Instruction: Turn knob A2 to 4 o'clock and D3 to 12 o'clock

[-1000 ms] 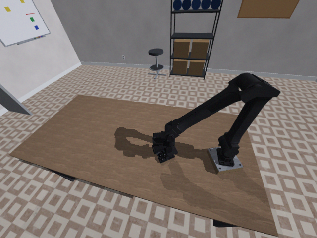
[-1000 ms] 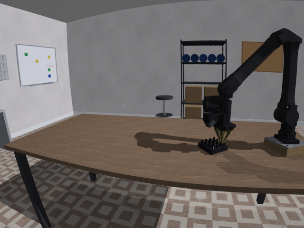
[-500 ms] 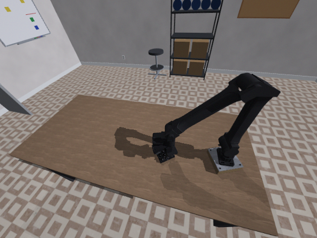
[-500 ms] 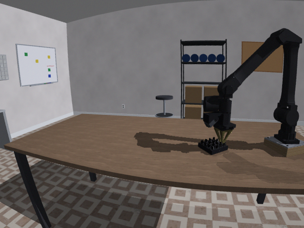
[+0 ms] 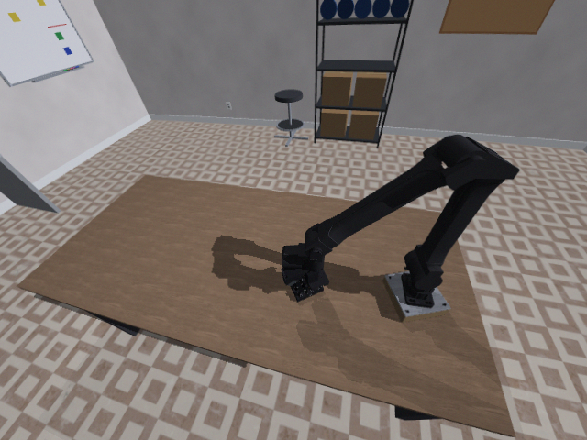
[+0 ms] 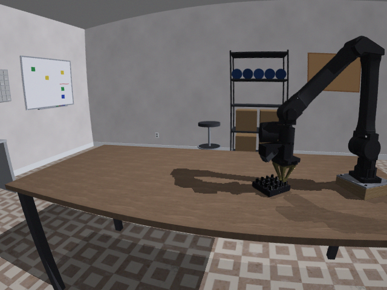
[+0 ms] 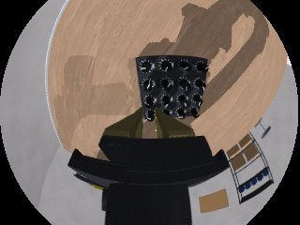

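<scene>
On the tabletop (image 5: 165, 227) (image 6: 140, 187) (image 7: 108, 37), top view: see the knob box (image 5: 308, 295) (image 6: 270, 191) (image 7: 174, 91) lying at six o'clock from the tool (image 5: 316, 279) (image 6: 283, 180) (image 7: 149, 111), partly covered by it. Find the base plate (image 5: 393, 280) (image 6: 365, 186) at three o'clock from the box, well apart, close to the right edge. Count most open room toward nine and ten o'clock, with less toward the near edge at six.

In the exterior view, see the box flat, with fingertips low over its two o'clock side and the arm (image 5: 388, 193) (image 6: 325, 78) reaching in from above, toward one o'clock. Note bare wood all round the box edges.

From the wrist, see four rows of four knobs, spread from twelve to two o'clock of the tool. Find the fingers parted by a narrow gap, with the corner knob (image 7: 149, 115) showing between the tips; cannot tell whether gripped or merely straddled. Cannot read the printed names.

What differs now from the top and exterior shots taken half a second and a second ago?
Nothing visibly changed. The arm holds the same pose, its fingers down at the knob box, which sits where it was on the table.
</scene>
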`<state>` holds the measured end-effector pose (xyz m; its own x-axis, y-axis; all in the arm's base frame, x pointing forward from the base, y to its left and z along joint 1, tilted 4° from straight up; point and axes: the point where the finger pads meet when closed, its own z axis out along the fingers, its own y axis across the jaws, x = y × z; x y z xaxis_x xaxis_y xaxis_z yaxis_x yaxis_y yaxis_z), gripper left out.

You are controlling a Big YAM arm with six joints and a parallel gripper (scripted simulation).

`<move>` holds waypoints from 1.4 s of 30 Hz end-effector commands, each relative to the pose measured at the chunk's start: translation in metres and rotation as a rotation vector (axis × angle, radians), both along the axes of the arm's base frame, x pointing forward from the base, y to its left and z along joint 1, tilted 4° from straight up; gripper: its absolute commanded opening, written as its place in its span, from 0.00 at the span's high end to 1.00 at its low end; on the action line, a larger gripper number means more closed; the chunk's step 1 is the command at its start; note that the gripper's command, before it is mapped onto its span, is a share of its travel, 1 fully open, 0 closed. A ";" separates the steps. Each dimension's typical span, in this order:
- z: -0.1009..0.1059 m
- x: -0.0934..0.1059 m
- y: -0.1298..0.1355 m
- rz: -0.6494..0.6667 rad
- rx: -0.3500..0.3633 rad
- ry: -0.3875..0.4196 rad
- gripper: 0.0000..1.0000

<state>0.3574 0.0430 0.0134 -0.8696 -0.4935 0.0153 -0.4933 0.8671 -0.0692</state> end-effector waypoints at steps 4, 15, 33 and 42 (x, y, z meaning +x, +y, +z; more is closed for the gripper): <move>0.007 0.021 0.000 -0.003 0.005 -0.043 0.82; -0.008 0.006 -0.004 -0.004 0.000 -0.012 0.82; -0.012 0.007 -0.005 -0.005 0.001 -0.020 0.82; -0.012 0.008 -0.005 -0.005 0.001 -0.022 0.82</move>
<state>0.3596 0.0429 0.0002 -0.8694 -0.4940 0.0124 -0.4936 0.8668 -0.0703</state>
